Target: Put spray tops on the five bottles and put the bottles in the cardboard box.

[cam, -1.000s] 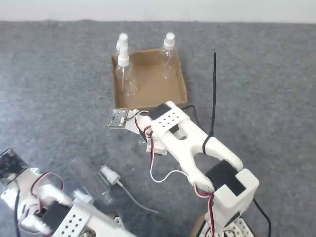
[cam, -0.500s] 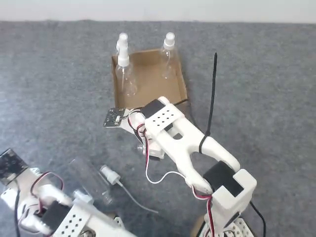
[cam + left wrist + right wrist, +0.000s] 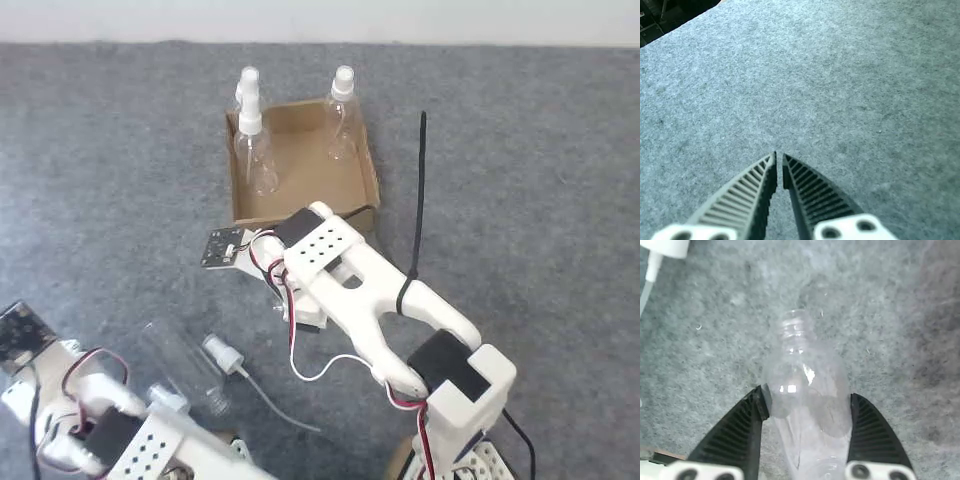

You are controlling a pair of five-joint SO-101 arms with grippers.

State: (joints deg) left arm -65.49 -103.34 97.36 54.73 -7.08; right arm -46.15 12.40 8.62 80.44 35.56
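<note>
One grey carpet (image 3: 520, 150) covers the table. At its far side the cardboard box (image 3: 305, 185) holds three capped bottles (image 3: 255, 160) upright. Just in front of the box, the right gripper (image 3: 807, 395) is clamped on an open-necked bottle (image 3: 805, 380) — the left gripper (image 3: 779, 156), fingers together, hangs over carpet. Another bottle (image 3: 180, 355) lies near the arms' bases, a loose spray top (image 3: 222, 354) just beside it.

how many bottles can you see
5 bottles. Three with spray tops stand in the box: two on its left, one back right. One uncapped lies on the carpet beside a loose spray top. One uncapped is in the right gripper. The arm could hide more.
</note>
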